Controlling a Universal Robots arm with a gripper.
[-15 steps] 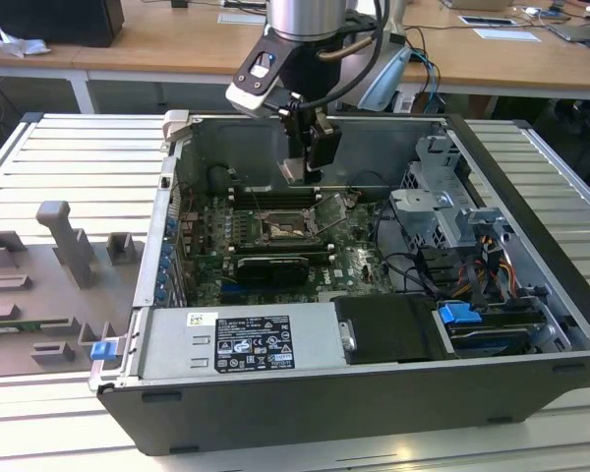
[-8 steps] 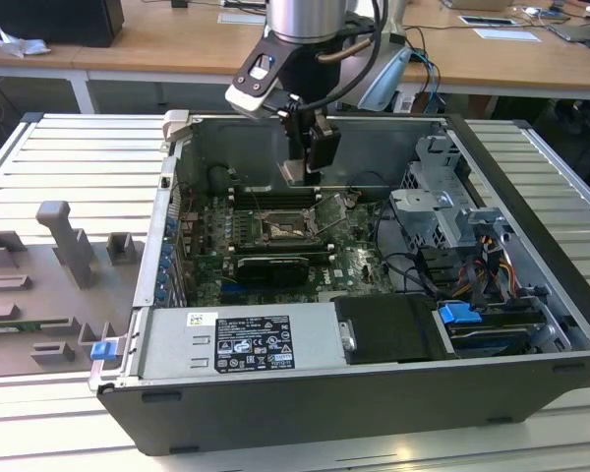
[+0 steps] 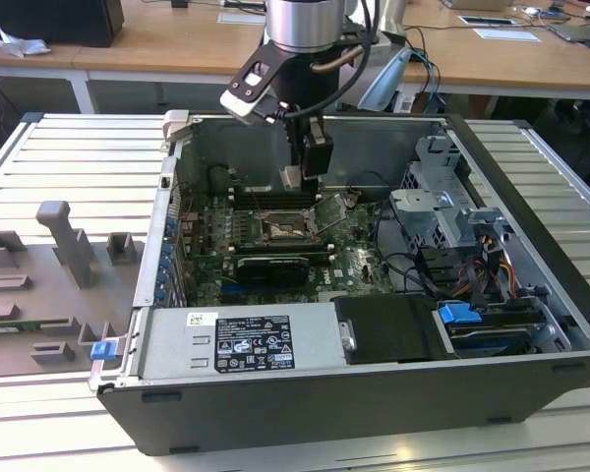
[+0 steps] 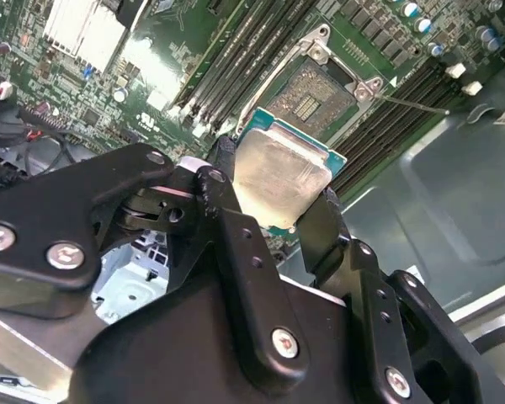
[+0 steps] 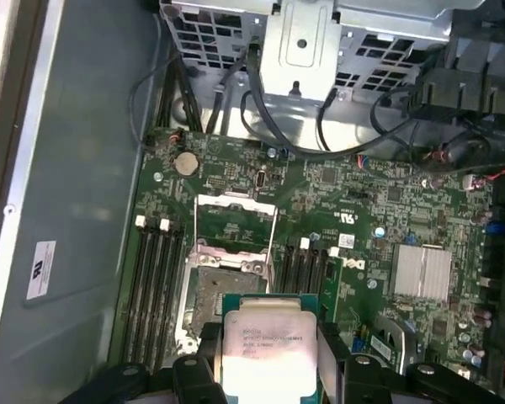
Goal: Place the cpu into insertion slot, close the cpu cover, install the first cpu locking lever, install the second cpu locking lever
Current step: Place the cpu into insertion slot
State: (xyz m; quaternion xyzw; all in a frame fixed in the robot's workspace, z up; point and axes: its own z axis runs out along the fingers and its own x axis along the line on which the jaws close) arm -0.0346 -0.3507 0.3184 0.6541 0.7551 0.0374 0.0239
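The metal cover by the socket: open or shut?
Open. In the first wrist view the cpu cover is swung back off the insertion slot, whose dark centre lies bare; the hand holds the cpu.

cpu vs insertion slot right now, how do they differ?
Position: the cpu is gripped in the tool, held clear; the insertion slot sits in the green motherboard. Look: the cpu has a pale silvery face; the insertion slot a dark centre inside a metal rim. State: the cpu is unseated; the insertion slot lies bare, its cpu cover swung open. Both are square, close in size.
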